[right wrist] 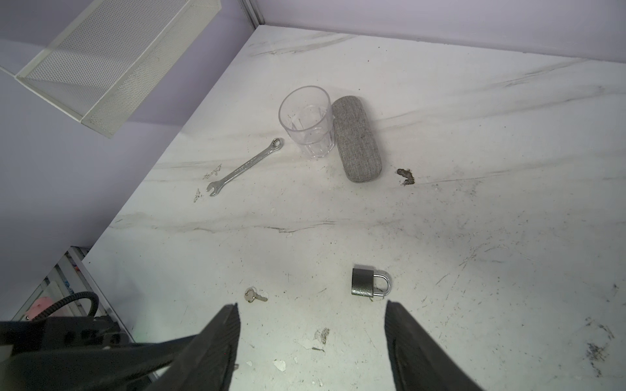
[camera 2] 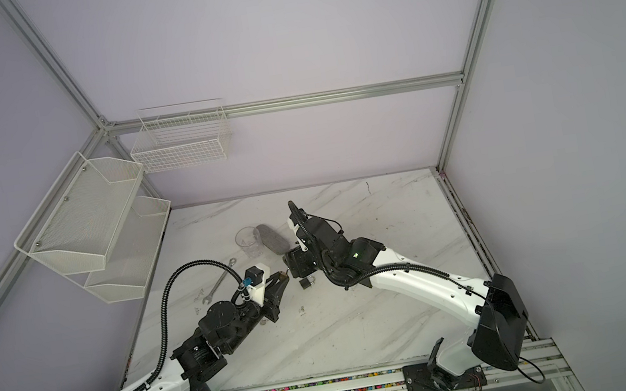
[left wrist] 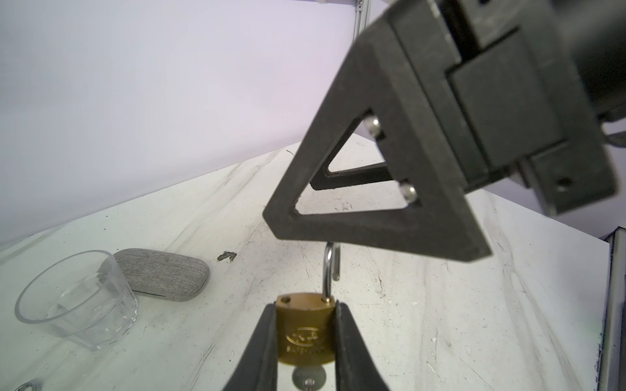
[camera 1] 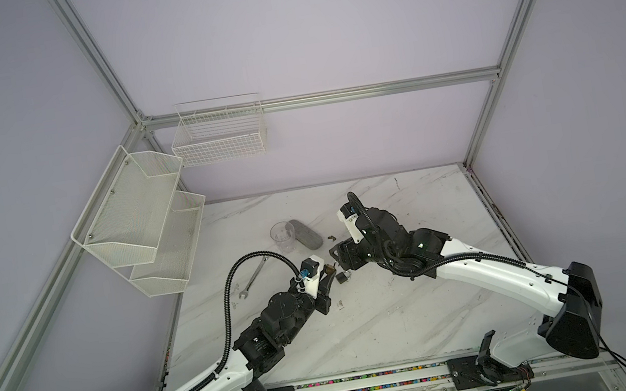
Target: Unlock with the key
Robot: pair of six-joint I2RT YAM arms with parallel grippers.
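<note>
**Top views.** The counter carries one clear glass, one grey case just beside it, one wrench and one grey padlock. The walls carry one mesh rack and one wire basket. The two arms meet near the middle of the counter.

**Left wrist view.** The left fingers are clamped on the sides of a brass padlock. Its shackle stands raised, with one leg out of its hole, so this lock is judged to be already unlocked. A silver disc below the lock body is probably the seated key.

**Right wrist view.** The right fingers stand apart and hold nothing. The grey padlock lies flat with its shackle closed, and a loose key lies near it.

**Count.** There are two padlocks and apparently two keys. The unlocking appears to be done on the brass lock. What seems left is drawing out its key and setting the lock down. The grey lock stays shut.
</note>
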